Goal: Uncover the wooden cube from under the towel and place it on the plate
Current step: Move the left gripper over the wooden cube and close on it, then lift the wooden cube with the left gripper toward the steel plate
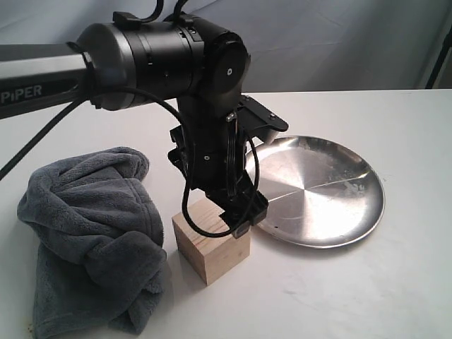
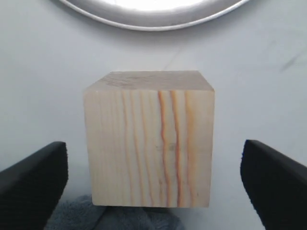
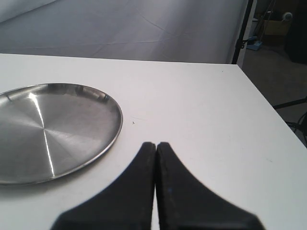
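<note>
The wooden cube (image 1: 212,244) stands bare on the white table, between the towel (image 1: 92,233) and the plate (image 1: 321,191). In the left wrist view the wooden cube (image 2: 149,143) fills the middle, pale with orange grain lines. My left gripper (image 2: 153,179) is open, its black fingers (image 2: 33,182) wide on either side of the cube and not touching it. From outside, the left gripper (image 1: 236,212) hangs right over the cube. The dark grey-blue towel lies crumpled to the cube's left. My right gripper (image 3: 156,144) is shut and empty, low over the table beside the plate (image 3: 48,129).
The white table (image 1: 367,296) carries everything; its right edge (image 3: 268,100) drops off near the right gripper. A grey backdrop hangs behind. A strip of towel (image 2: 110,218) shows at the cube's base in the left wrist view.
</note>
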Robot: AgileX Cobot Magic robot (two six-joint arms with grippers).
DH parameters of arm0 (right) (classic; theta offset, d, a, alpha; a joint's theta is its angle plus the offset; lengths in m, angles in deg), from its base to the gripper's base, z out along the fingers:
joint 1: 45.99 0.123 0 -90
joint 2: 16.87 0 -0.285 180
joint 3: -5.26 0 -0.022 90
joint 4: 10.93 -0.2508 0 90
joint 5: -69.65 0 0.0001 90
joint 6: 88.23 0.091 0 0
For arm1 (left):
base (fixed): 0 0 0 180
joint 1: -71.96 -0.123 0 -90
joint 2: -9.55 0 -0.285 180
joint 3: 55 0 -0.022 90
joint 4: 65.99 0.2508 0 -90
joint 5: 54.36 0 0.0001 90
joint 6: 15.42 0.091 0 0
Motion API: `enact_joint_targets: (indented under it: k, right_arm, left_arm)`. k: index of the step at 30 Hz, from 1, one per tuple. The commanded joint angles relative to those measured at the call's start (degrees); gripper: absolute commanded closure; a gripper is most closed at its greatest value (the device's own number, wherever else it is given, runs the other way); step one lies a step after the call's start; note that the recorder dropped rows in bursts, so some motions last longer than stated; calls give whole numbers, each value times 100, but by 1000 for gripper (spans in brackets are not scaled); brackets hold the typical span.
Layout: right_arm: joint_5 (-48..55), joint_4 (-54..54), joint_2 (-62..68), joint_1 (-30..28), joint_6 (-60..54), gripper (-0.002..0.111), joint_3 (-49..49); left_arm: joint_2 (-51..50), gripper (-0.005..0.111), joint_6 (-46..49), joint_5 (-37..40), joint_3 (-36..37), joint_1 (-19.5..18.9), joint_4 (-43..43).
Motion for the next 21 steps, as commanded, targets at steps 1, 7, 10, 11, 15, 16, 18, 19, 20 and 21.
enact_joint_targets:
  k: [1, 7, 10, 11, 15, 16, 18, 19, 20, 21]
  right_arm:
    - [-5, -70, -26, -8, 6, 108, -19]
    - [-5, -70, -26, -8, 6, 108, -19]
    - [-5, -70, -26, -8, 6, 108, -19]
    - [-5, -70, -26, -8, 6, 108, -19]
    - [-5, -70, -26, -8, 6, 108, -19]
    - [-5, -70, -26, -8, 6, 108, -19]
    - [-5, -70, -26, -8, 6, 108, -19]
    - [-5, -70, -26, -8, 6, 108, -19]
    - [-5, -70, -26, -8, 6, 108, -19]
    - [-5, -70, -26, -8, 6, 108, -19]
  left_arm:
    - [-106, 15, 36, -76, -42, 23, -10]
    - [-340, 15, 40, -76, -42, 23, -10]
    - [-356, 15, 40, -76, -42, 23, 16]
    - [-356, 15, 40, -76, -42, 23, 16]
    - [-371, 15, 40, -76, -42, 23, -1]
    - [-382, 15, 40, -76, -42, 23, -6]
    - [-426, 15, 40, -76, -42, 23, -6]
    - [-441, 15, 40, -76, -42, 23, -6]
    - [-473, 15, 40, -76, -42, 23, -6]
    - [-487, 15, 40, -76, -42, 23, -6]
